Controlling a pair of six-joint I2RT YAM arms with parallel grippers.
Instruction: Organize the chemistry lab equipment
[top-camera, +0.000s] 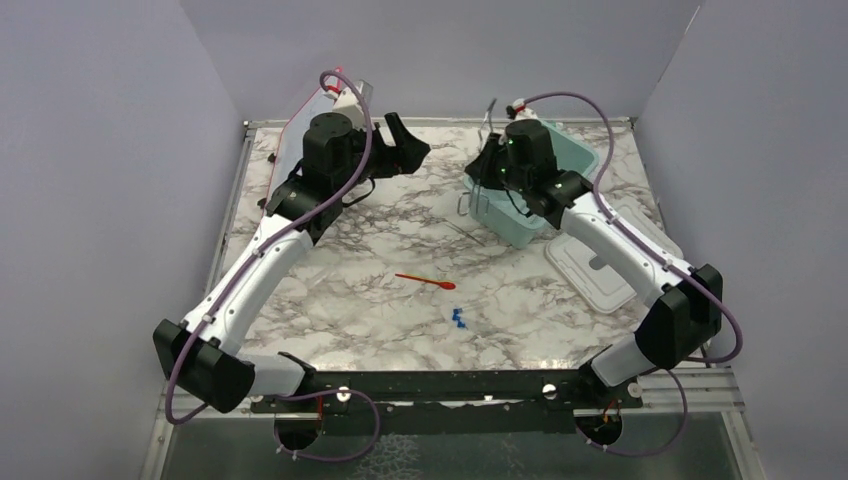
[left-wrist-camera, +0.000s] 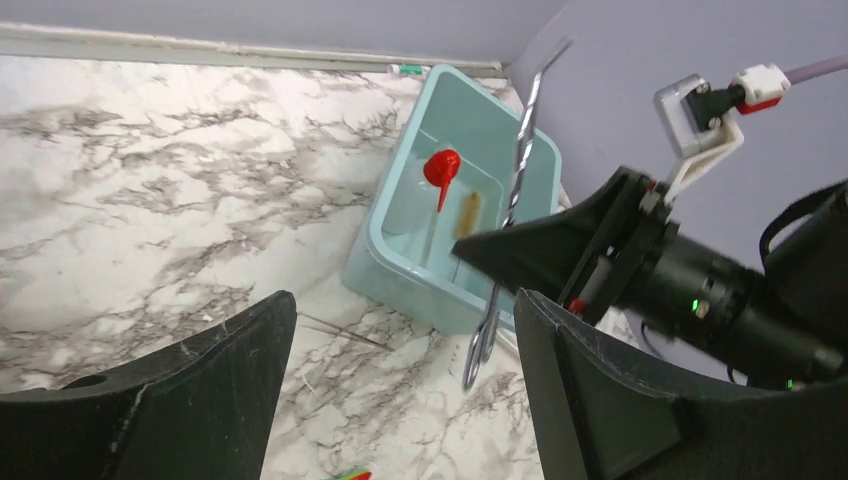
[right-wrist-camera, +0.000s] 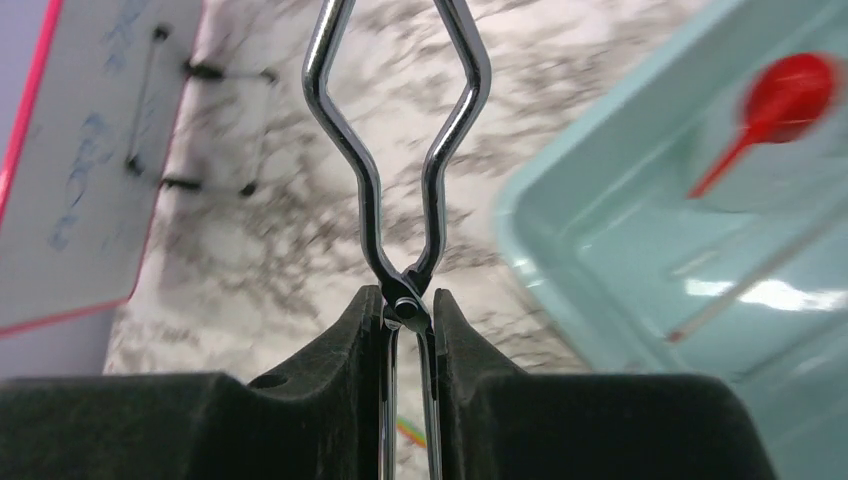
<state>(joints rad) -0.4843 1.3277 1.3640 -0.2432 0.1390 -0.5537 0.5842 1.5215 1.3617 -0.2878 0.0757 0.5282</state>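
Note:
My right gripper (top-camera: 487, 166) is shut on the metal tongs (top-camera: 489, 112) and holds them upright in the air at the near left corner of the pale teal tub (top-camera: 585, 160). In the right wrist view the pads (right-wrist-camera: 365, 330) clamp the tongs (right-wrist-camera: 372, 190) at the pivot. A red funnel (left-wrist-camera: 441, 168) and a tan-bristled brush (left-wrist-camera: 467, 213) lie inside the tub. My left gripper (top-camera: 412, 143) is open and empty, to the left of the tub. The red-orange spatula (top-camera: 425, 280) and the blue-capped tubes (top-camera: 458, 318) lie on the marble in the middle. No glass vessel shows clearly.
The tub's white lid (top-camera: 592, 268) lies on the table to the tub's right front. The pink-edged whiteboard (top-camera: 300, 135) leans at the back left. A thin grey rod (left-wrist-camera: 340, 331) lies on the marble near the tub. Walls close in on three sides.

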